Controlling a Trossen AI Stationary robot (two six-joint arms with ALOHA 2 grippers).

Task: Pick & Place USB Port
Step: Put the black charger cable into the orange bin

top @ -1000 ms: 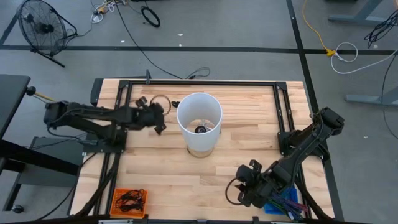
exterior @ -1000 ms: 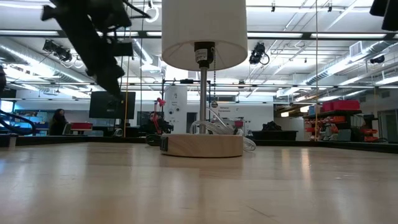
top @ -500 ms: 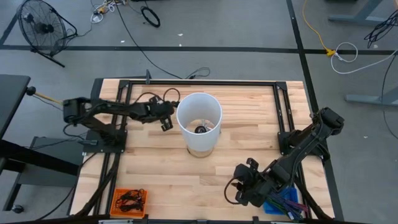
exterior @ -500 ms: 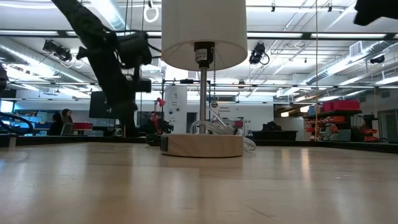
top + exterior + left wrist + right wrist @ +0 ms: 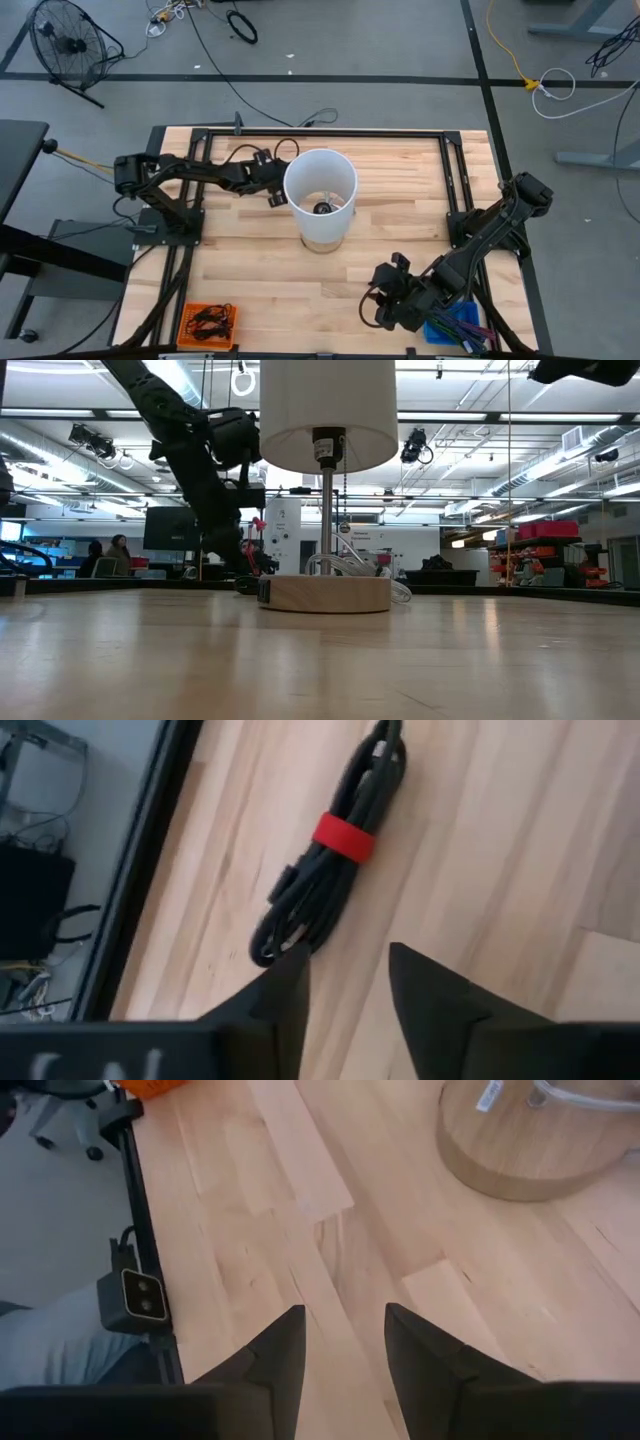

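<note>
Two arms are over the worktop (image 5: 240,270), and only the left one is at work from where I sit; the left claw (image 5: 345,970) hangs just above a coiled black cable (image 5: 335,850) bound with a red band (image 5: 345,838), its two fingers parted with bare wood between them and nothing held; in the high view that claw (image 5: 272,190) sits close beside the white lamp shade (image 5: 320,190), toward the far left of the worktop; the cable lies flat on the wood near the dark frame rail (image 5: 150,870), and its nearest loop shows just ahead of one fingertip; I judge this to be the approach to the pick, with the grasp not yet made; my next move would be to lower the claw so the fingers straddle the bundle, ideally near the red band where the strands are tightest, then close; the right claw (image 5: 340,1335) waits near the front right edge, fingers apart and empty, looking toward the wooden lamp base (image 5: 540,1140).
</note>
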